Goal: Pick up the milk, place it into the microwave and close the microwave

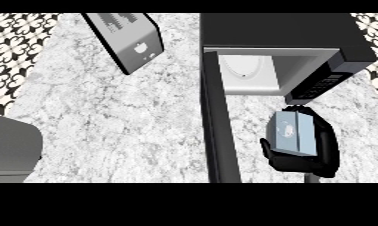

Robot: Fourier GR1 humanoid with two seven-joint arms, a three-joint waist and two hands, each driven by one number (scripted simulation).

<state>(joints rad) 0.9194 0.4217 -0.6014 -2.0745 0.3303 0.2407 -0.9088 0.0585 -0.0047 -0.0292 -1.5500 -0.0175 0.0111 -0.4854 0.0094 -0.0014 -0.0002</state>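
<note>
Nearest the lower edge, at the right of the head view, the right robot hand [319, 156] comes up over the marbled desk [111, 120], its black fingers and thumb curled round the milk [294, 133], a pale blue-grey carton whose printed face points upward. The carton sits in the grasp just in front of the microwave [288, 32], below the open cavity and near the dark control panel [319, 84] at its right. To the left of the hand, the microwave door [218, 125] stands swung open, a long dark slab running from the cavity's left edge down toward the view's bottom. At the far lower left, a grey rounded shape [16, 150] shows at the frame edge; whether it is the left arm cannot be told. Beyond the carton, the cavity shows white walls and a round turntable plate [244, 67] inside. Farther back on the left, a flat dark box with a grey printed face [127, 37] lies tilted on the desk, well apart from the microwave.
</note>
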